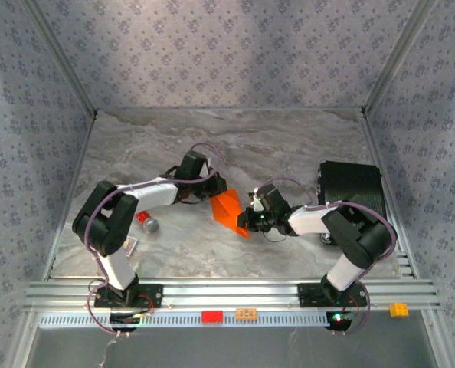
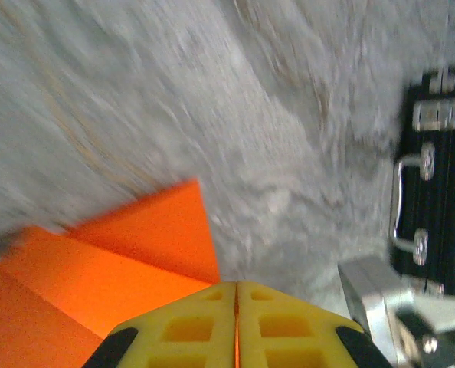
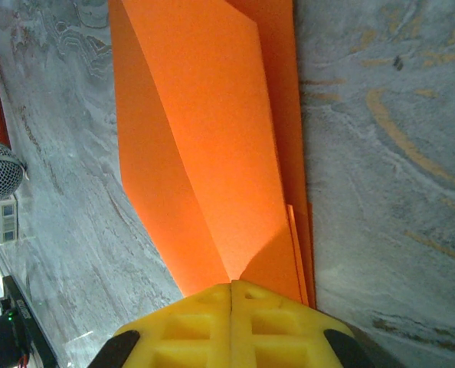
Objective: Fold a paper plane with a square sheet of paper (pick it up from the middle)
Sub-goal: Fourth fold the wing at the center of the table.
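**One pinch on one thin paper: tear or slip**

The paper (image 1: 229, 209), part folded into a pointed wedge with layered flaps, sits mid-table between the two arms. The left gripper (image 1: 213, 196) moves empty above its far-left edge; in the left wrist view a sliver of orange shows between the shut yellow pads (image 2: 181, 330). The right gripper (image 1: 249, 218) is clamped on the near-right end, where the right wrist view shows the folded layers running straight into its closed pads (image 3: 277, 322). Whether the paper rests on the table (image 1: 289, 146) or hangs just above it I cannot tell.

The main risk, I judge, is a tear: if the arms draw apart or twist against each other once both hold it, the paper between the two holds has no give. The opposite error, moving toward each other, would buckle it and put a stray crease across the flaps. Should the left hold be shallow, near an edge, a tug could pull the paper free and let the flaps spring open. The right pads grip several layers; if these slide over one another the centre crease will shift off line
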`<action>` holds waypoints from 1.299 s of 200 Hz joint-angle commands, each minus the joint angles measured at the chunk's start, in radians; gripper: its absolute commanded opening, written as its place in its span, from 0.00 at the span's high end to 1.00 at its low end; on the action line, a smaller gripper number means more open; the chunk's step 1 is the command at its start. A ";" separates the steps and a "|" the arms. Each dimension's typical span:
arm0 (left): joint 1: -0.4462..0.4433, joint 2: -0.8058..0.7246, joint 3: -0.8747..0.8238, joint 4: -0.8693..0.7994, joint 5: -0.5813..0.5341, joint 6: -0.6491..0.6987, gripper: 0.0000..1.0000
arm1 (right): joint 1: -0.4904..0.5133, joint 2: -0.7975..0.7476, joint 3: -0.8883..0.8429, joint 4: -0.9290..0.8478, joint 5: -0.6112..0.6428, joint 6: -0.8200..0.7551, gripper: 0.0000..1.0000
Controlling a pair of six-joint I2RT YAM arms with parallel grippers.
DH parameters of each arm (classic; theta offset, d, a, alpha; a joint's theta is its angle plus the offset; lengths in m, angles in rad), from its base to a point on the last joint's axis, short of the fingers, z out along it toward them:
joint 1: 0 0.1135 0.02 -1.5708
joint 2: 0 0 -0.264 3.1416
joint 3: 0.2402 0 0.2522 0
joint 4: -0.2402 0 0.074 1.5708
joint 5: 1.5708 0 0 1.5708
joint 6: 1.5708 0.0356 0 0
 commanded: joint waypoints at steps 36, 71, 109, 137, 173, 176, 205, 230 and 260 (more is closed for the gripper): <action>-0.057 0.117 -0.010 0.023 0.026 -0.014 0.93 | -0.003 0.018 -0.022 -0.127 0.007 -0.001 1.00; -0.048 0.155 -0.024 -0.016 -0.012 0.000 0.95 | -0.010 -0.057 -0.008 -0.144 -0.011 -0.006 0.99; -0.037 0.155 -0.066 0.011 -0.009 -0.003 0.96 | -0.038 -0.204 -0.011 -0.257 0.043 -0.028 0.98; -0.036 0.158 -0.067 0.034 0.004 -0.009 0.96 | -0.046 -0.243 -0.012 -0.234 0.034 -0.021 0.98; -0.037 0.158 -0.067 0.036 0.007 -0.006 0.96 | -0.019 -0.152 0.050 -0.173 -0.009 -0.010 0.98; -0.036 0.158 -0.067 0.038 0.008 -0.006 0.96 | -0.016 -0.142 0.058 -0.169 -0.012 -0.009 0.99; -0.036 0.161 -0.067 0.046 0.013 -0.007 0.96 | -0.001 -0.058 0.111 -0.147 -0.017 -0.005 0.99; -0.035 0.164 -0.067 0.048 0.018 -0.007 0.96 | 0.012 -0.011 0.145 -0.140 -0.017 -0.004 0.99; -0.035 0.167 -0.067 0.054 0.019 -0.009 0.96 | 0.020 0.050 0.160 -0.161 0.002 -0.008 0.99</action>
